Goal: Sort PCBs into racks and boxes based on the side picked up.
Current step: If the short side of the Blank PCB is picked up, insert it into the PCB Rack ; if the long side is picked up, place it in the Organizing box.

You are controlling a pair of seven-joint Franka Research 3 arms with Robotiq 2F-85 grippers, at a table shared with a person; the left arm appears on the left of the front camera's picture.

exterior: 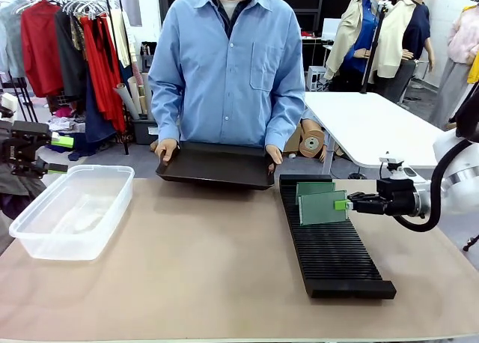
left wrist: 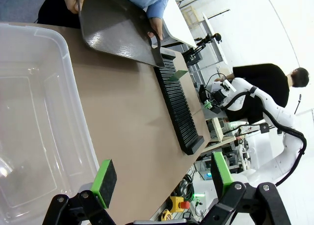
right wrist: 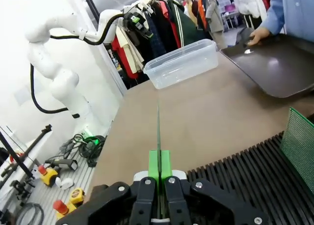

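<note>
A green PCB (exterior: 322, 207) is pinched edge-on by the right gripper (exterior: 346, 204) above the far end of the rack (exterior: 333, 249). Whether its lower edge is seated seems unclear; tilted, a slot could be missed. The left gripper (left wrist: 159, 181) stands open beside the box (exterior: 71, 208).

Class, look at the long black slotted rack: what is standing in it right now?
One green PCB stands upright in the rack near its far end. A second PCB, pinched in the right gripper, hangs over the slots; whether its lower edge is seated can't be seen.
</note>
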